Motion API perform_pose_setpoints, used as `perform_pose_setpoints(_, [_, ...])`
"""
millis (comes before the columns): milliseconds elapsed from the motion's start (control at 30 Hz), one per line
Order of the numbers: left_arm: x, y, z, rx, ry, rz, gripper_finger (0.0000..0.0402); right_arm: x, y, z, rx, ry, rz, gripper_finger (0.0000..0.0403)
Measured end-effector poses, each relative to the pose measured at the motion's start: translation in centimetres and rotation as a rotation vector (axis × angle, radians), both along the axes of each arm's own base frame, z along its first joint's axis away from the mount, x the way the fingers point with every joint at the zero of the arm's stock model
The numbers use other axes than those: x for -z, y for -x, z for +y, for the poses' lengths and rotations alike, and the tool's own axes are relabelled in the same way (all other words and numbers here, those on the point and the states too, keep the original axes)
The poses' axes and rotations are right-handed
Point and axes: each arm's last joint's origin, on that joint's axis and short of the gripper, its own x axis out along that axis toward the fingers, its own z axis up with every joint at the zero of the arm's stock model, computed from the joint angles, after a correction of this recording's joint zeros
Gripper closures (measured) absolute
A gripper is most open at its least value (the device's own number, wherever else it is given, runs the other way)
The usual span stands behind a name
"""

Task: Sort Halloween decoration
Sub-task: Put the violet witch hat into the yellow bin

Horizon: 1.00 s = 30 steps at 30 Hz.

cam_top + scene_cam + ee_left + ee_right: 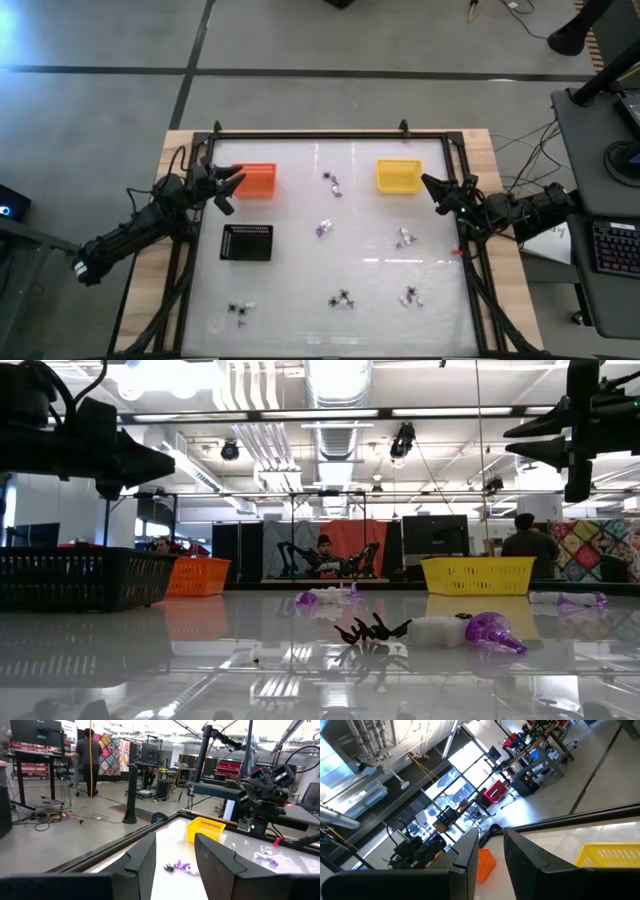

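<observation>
Across the worktop's middle and near edge, Halloween decoration is lying scattered, looking light, spindly; I'm planning to pinch bodies. Left gripper and right gripper are hovering parted, empty.

no legible txt, labels or nos.

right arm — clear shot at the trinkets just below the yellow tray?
Probably yes. The right gripper hovers open beside the yellow tray, and the trinkets lie on bare table with nothing between; the left gripper is far off.
</observation>
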Motion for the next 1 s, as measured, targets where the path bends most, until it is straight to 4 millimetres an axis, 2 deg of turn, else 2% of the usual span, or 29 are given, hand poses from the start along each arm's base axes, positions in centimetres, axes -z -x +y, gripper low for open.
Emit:
perform_pose_setpoints(167, [0.0,-0.1,0.0,0.001,0.016,-0.001,0.0283,0.0,0.0,0.0,0.0,0.0,0.0,0.0321])
perform_pose_setpoints(367, [-0.4,-0.2,0.1,0.011,0.144,-0.06,0.0283,0.0,0.0,0.0,-0.005,-0.029,-0.022,0.0321])
perform_pose_setpoints(567, [-3.4,-0.2,0.1,0.014,0.13,-0.093,0.0283,-0.1,0.0,0.0,-0.01,-0.057,-0.048,0.0321])
perform_pose_setpoints(733, [-5.8,-0.6,0.4,0.012,0.146,-0.061,0.0283,-0.5,0.1,0.0,0.003,-0.004,-0.047,0.0321])
perform_pose_setpoints(867, [-7.3,-0.8,0.6,0.004,0.184,-0.004,0.0283,-1.4,0.4,-0.1,0.006,0.107,-0.055,0.0321])
perform_pose_setpoints(1000, [-9.6,-0.7,0.7,-0.065,0.198,0.027,0.0283,-2.4,0.7,0.1,-0.032,0.259,-0.079,0.0321])
